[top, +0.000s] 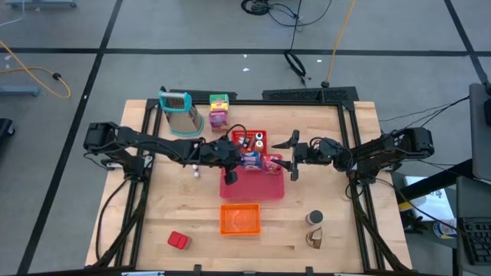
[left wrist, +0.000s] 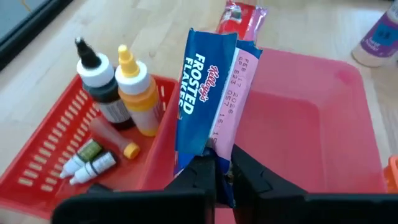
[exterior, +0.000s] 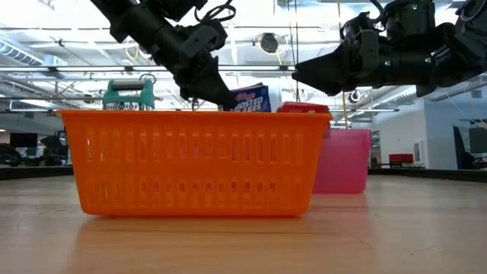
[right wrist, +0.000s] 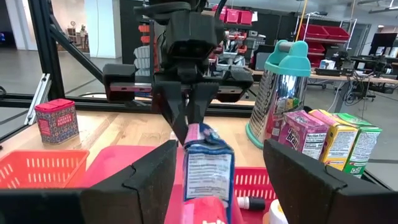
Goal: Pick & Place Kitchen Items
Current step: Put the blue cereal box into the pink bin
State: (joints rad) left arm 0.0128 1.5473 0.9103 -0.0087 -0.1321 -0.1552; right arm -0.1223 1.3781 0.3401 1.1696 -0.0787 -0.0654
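High view: a pale wooden table [top: 153, 207] in a black frame stands on a grey floor crossed by dark lines, with cables lying beyond the far edge. The left gripper [top: 230, 157] is over the pink bin [top: 253, 188] at the table's middle, its fingers closed on the edge of a blue cereal box [left wrist: 202, 93], which it holds upright above the bin; a pink packet sits against the box. The right gripper [top: 292, 157] faces it just beside the bin, fingers spread wide and empty. A red tray [left wrist: 56, 155] touching the bin holds a yellow squeeze bottle [left wrist: 138, 93], a dark bottle and small droppers. A metal grater [top: 181, 113] and stacked food boxes [top: 219, 111] stand at the far edge. An orange basket [top: 240, 219], a red block [top: 178, 241], a small jar [top: 314, 218] and a brown piece [top: 314, 239] lie nearer the front edge. The low view shows a large hall with ceiling lights behind the table.
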